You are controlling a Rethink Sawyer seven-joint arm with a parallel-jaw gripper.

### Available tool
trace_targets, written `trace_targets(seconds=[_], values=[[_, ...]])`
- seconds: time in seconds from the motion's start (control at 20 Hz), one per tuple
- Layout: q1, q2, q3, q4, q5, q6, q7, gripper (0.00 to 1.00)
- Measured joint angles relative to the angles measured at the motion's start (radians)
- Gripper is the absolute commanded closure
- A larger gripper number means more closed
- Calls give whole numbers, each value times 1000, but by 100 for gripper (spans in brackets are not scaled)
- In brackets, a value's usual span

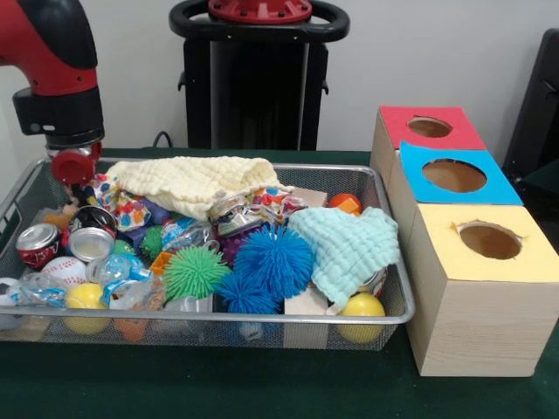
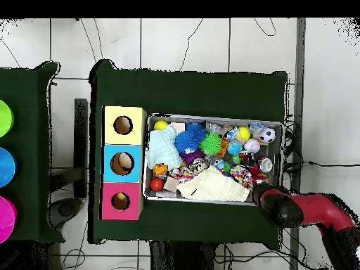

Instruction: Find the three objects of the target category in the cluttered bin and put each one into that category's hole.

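Note:
The wire mesh bin is packed with clutter; it also shows in the overhead view. My gripper hangs low over the bin's far left corner, under the red and black arm, and its tips are lost in the clutter. A small orange-tan soft thing lies just beside it, partly hidden. An orange thing peeks out at the bin's far right. No striped plush toy or pale yellow-tan one shows. The red-topped box's hole is farthest from the camera, also seen from overhead.
A pale yellow cloth and a mint cloth cover part of the pile. Spiky blue and green balls, cans, yellow balls and a baseball lie about. Blue-topped and yellow-topped boxes stand nearer.

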Motion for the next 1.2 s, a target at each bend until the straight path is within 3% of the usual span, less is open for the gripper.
trace_targets(seconds=[0.3,0.8,1.2], values=[[-1,-33,0,0,0,0,0,0],[5,-4,-1,0,-5,0,0,0],[25,4,-4,0,-53,0,0,0]])
